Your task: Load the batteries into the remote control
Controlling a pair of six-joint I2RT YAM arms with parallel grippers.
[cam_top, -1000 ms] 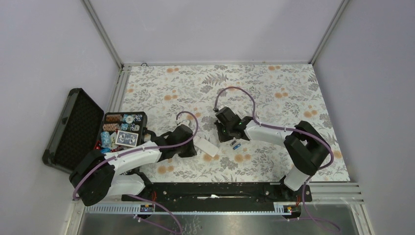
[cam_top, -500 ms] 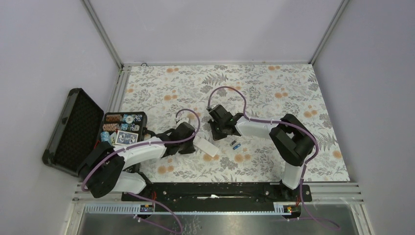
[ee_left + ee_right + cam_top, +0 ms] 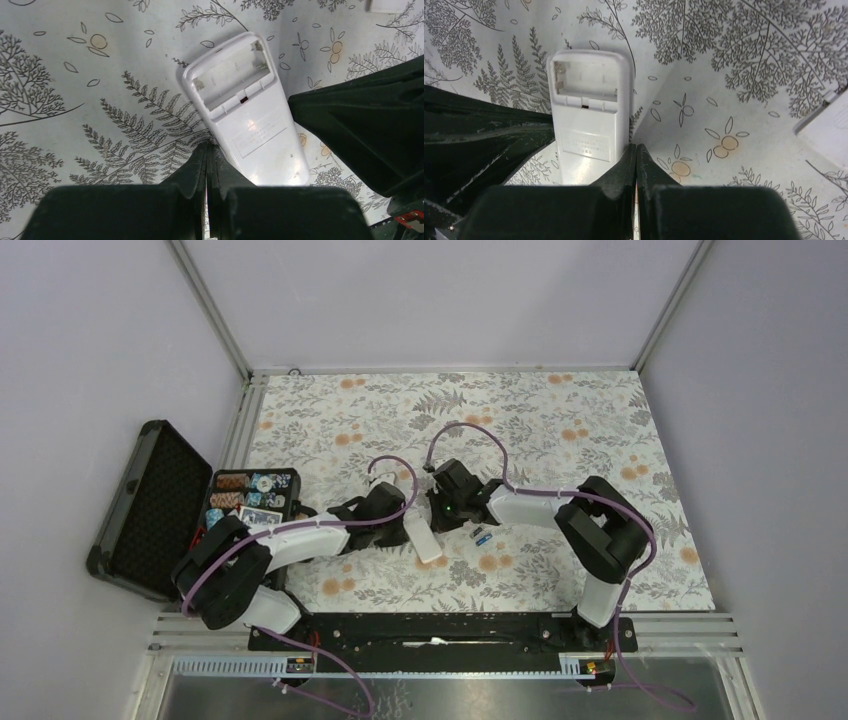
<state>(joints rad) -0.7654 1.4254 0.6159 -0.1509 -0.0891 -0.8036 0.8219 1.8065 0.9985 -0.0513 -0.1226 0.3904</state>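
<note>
The white remote control (image 3: 422, 539) lies back-up on the floral table, its battery bay (image 3: 234, 70) open and empty; it also shows in the right wrist view (image 3: 588, 117). My left gripper (image 3: 206, 148) is shut and empty, tips against the remote's left long edge. My right gripper (image 3: 636, 148) is shut and empty, tips against the opposite long edge. In the top view the left gripper (image 3: 397, 527) and the right gripper (image 3: 441, 517) flank the remote. Two small batteries (image 3: 483, 536) lie on the table just right of the right gripper.
An open black case (image 3: 152, 502) with a tray of poker chips and cards (image 3: 250, 502) stands at the left edge. A flat white piece (image 3: 826, 120) lies near the remote, also at the top right of the left wrist view (image 3: 389, 5).
Both grippers have closed in on the remote from either side. The remote has turned from a diagonal lie to a more upright one. The batteries have not moved.
</note>
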